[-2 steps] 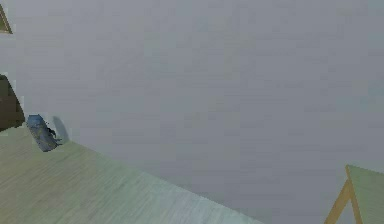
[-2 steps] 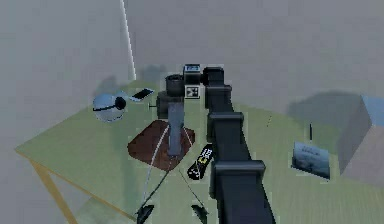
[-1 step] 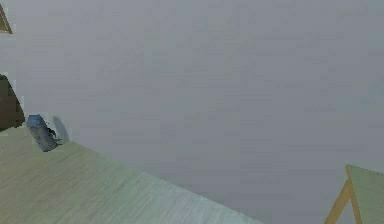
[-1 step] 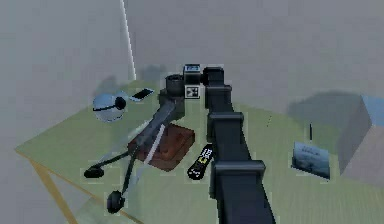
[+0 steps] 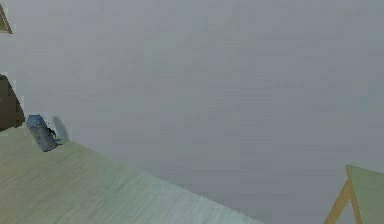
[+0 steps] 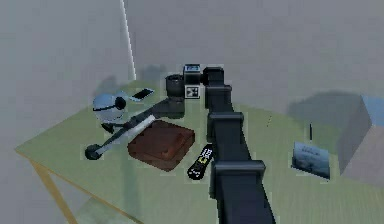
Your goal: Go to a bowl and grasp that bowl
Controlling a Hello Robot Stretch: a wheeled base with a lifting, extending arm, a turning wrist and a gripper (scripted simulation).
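I've got the bowl (image 6: 107, 105) in the arm side view: round, white and blue, on the worktop (image 6: 60, 135), left part, well in from the near edge. The arm (image 6: 228, 150) runs up from the bottom edge over the worktop. The pincer (image 6: 172, 98) sits at its far end, right of the bowl and near it; can't tell if anything touches. Pincer state: can't tell how the fingers stand, and can't tell if it has hold of anything, since stuff lies on the worktop right around it. A long grey finger of the pincer reaches slantwise just below the bowl, its upper end by a brown box (image 6: 160, 146). A black remote (image 6: 200, 161) lies between box and arm, close to both. A small flat dark slab (image 6: 145, 93) sits between bowl and pincer. Right of the arm, a tablet-like panel (image 6: 312, 158) lies near the worktop's right end. A white pole (image 6: 128, 40) stands behind the worktop against the grey wall (image 6: 280, 40). In the forward view the worktop (image 5: 70, 190) fills the lower left, with a blue-grey thing (image 5: 42, 132) on it by the left edge that doesn't look like the bowl. There's pale green furniture (image 5: 365, 195) at lower right.
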